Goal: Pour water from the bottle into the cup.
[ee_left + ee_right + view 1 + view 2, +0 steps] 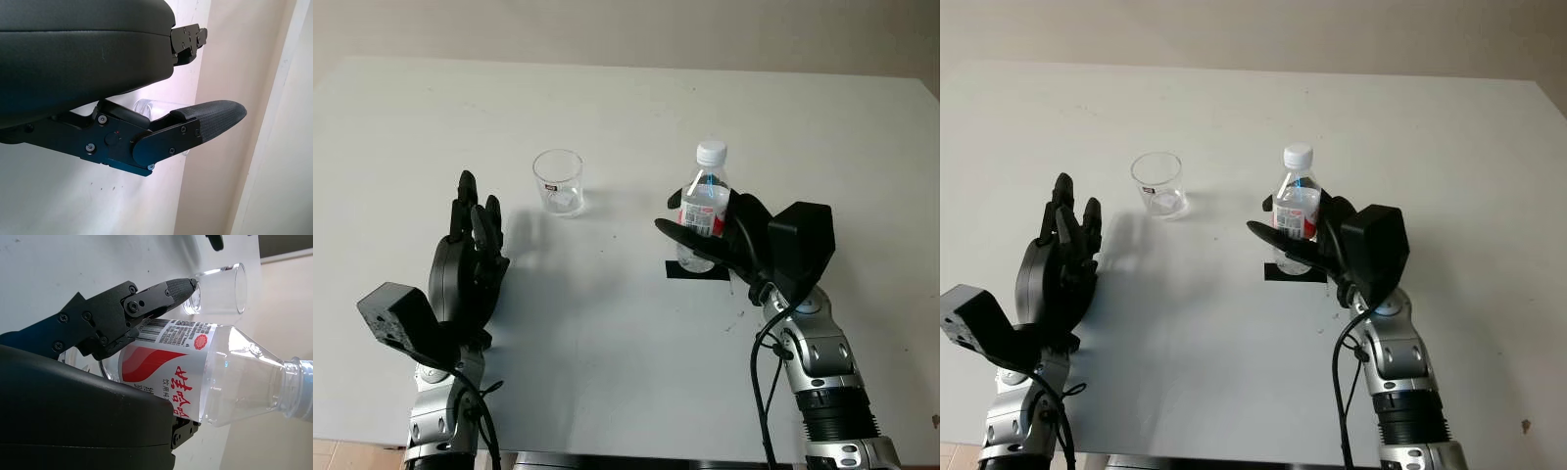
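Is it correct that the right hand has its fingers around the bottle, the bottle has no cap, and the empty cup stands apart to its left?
Not quite: the bottle has its white cap on, as the left eye view shows. The right hand does wrap it, and the cup stands apart.

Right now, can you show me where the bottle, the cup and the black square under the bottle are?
bottle (705, 208): left eye view, on its red and white label.
cup (558, 182): left eye view, on its clear side wall.
black square (685, 271): left eye view, on its bare corner beside the bottle's base.
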Robot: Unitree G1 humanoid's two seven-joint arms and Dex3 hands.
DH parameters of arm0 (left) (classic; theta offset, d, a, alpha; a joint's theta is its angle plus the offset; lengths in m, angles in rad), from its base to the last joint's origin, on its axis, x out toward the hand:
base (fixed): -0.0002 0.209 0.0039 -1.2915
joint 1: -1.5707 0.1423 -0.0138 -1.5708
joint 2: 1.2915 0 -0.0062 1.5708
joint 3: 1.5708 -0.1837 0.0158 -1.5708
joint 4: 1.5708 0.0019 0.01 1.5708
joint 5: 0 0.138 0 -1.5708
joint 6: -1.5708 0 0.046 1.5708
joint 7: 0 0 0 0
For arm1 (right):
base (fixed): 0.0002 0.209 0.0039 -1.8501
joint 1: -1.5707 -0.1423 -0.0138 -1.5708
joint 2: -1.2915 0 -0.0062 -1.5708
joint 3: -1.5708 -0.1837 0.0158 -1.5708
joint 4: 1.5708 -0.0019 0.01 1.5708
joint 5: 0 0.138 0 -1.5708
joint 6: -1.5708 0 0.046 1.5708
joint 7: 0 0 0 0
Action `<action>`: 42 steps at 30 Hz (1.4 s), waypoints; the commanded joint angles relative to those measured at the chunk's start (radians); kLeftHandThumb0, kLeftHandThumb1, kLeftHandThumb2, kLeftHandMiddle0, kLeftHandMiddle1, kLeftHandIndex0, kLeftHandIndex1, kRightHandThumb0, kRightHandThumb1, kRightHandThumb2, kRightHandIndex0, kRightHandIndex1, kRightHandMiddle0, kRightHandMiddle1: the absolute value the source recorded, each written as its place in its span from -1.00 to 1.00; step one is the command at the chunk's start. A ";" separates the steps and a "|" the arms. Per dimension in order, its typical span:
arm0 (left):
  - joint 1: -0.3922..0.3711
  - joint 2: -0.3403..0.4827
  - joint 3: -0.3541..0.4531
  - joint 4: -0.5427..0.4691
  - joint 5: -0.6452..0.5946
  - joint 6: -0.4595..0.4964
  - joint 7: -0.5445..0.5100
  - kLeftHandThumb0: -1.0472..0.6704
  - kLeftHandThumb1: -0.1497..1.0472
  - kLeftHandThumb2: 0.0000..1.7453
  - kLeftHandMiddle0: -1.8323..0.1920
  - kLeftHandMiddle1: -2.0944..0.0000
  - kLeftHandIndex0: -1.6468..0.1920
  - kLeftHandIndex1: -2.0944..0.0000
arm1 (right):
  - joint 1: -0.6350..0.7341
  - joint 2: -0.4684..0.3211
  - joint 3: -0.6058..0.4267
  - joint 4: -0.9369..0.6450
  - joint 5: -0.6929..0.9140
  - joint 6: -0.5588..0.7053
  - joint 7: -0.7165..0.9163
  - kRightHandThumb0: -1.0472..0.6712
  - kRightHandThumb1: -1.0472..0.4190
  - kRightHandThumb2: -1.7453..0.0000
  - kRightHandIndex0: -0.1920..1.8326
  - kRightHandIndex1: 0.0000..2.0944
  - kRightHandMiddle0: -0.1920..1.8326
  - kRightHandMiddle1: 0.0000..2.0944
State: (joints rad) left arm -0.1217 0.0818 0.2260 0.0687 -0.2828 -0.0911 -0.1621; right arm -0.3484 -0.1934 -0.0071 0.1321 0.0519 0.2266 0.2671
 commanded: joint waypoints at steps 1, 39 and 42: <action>0.011 0.007 0.007 -0.010 -0.007 -0.002 -0.005 -0.67 1.00 -0.16 0.89 0.95 0.95 0.95 | 0.032 -0.007 0.008 0.012 0.007 -0.010 0.019 -0.10 -1.00 0.79 -0.01 1.00 -0.38 1.00; -0.001 0.012 0.006 -0.006 -0.005 0.006 -0.011 -0.67 1.00 -0.17 0.89 0.95 0.94 0.95 | 0.152 0.034 -0.040 0.172 0.081 -0.340 0.064 -0.75 -0.79 0.93 -1.00 -1.00 -1.00 -1.00; -0.001 0.008 0.004 -0.010 -0.005 0.011 -0.005 -0.67 1.00 -0.17 0.89 0.95 0.94 0.95 | 0.143 0.043 -0.040 0.191 0.083 -0.372 0.059 -0.80 -0.79 0.94 -1.00 -1.00 -1.00 -1.00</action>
State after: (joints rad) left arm -0.1210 0.0912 0.2346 0.0685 -0.2908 -0.0766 -0.1692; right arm -0.2128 -0.1583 -0.0445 0.2943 0.1340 -0.1383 0.3289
